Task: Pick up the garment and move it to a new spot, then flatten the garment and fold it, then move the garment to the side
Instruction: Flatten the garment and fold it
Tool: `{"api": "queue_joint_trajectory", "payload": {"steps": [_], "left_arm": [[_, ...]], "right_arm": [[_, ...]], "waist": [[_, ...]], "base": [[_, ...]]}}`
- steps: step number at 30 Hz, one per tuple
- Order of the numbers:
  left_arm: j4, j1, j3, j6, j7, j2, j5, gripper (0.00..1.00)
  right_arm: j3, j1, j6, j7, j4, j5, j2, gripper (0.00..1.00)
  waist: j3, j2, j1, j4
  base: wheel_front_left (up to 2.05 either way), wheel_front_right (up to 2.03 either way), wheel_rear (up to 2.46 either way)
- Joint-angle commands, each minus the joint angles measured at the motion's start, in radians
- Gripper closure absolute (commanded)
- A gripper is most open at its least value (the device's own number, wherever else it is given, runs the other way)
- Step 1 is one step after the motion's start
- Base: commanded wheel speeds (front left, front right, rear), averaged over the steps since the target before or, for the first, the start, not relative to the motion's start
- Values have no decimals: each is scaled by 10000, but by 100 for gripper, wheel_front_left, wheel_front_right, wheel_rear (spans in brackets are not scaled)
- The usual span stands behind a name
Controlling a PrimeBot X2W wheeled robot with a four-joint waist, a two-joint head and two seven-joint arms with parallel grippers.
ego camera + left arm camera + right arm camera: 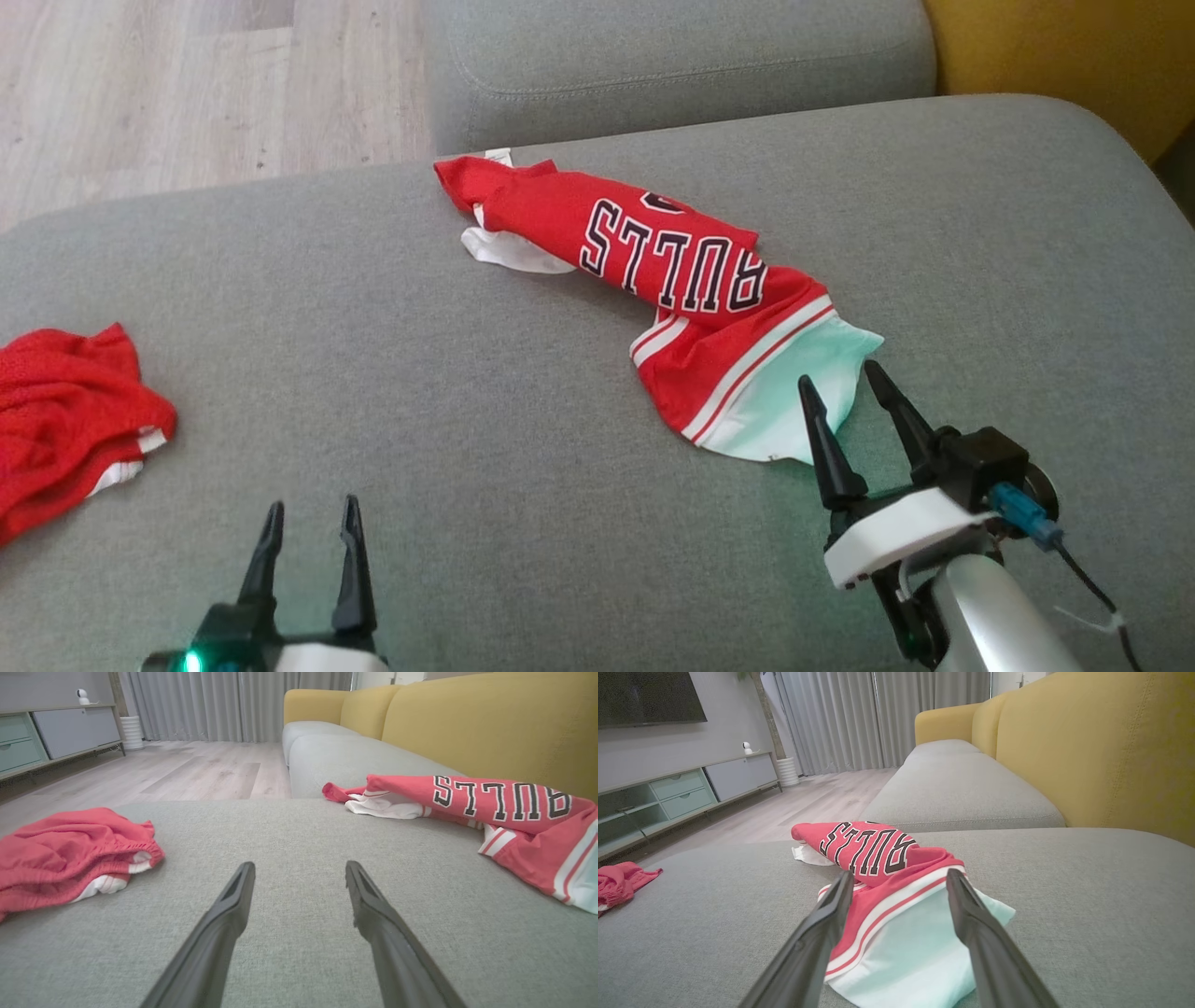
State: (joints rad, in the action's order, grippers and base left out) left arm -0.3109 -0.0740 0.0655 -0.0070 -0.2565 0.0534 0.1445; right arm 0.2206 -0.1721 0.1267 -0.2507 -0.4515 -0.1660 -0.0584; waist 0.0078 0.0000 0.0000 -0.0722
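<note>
Head view: the red mesh jersey with black-and-white BULLS lettering lies bunched in a long diagonal heap on the grey woven sofa seat, its far end near the seat's back edge, its pale-lined hem nearest the robot. The right pincer is spread wide, its tips over that pale hem corner and gripping nothing. The left pincer is also spread and empty, low over bare cushion and well apart from the jersey. A second garment — crumpled red cloth with white trim — lies at the seat's left edge.

Left wrist view: the left pincer points across open grey fabric, with the jersey off to one side and the second garment to the other. Neither is between its fingers. A yellow padded backrest rises behind the jersey.

Right wrist view: the right pincer frames the jersey's striped hem and pale lining between its parted fingers.

This looks like the first step, the pick-up, with the grasp not yet made. The next move probably calls for lowering onto the hem and closing on cloth alone, not on the cushion. Nothing blocks the approach, but the layered folds may come up unevenly. The second garment takes up the left end, which limits where the jersey can go.
</note>
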Motion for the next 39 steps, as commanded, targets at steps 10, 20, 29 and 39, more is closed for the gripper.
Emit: {"api": "queue_joint_trajectory", "payload": {"steps": [10,20,29,39], "left_arm": [[199,826,-26,-200,-53,-28,98,0],[111,1166,268,-247,-53,-30,266,0],[224,1526,956,-419,-53,-31,522,0],[31,1656,1212,-403,-53,-31,742,0]], "right_arm": [[295,-457,40,-111,-1189,575,81,0],[1491,-1477,40,-111,-1586,734,82,0],[1647,-2917,40,-111,-3398,770,82,0],[1337,-3540,40,-80,-5505,447,82,53]], "waist": [[319,0,0,148],[890,0,0,962],[1339,0,0,1966],[1723,0,0,2434]], "base": [[0,0,0],[0,0,0],[0,0,0],[0,0,0]]}}
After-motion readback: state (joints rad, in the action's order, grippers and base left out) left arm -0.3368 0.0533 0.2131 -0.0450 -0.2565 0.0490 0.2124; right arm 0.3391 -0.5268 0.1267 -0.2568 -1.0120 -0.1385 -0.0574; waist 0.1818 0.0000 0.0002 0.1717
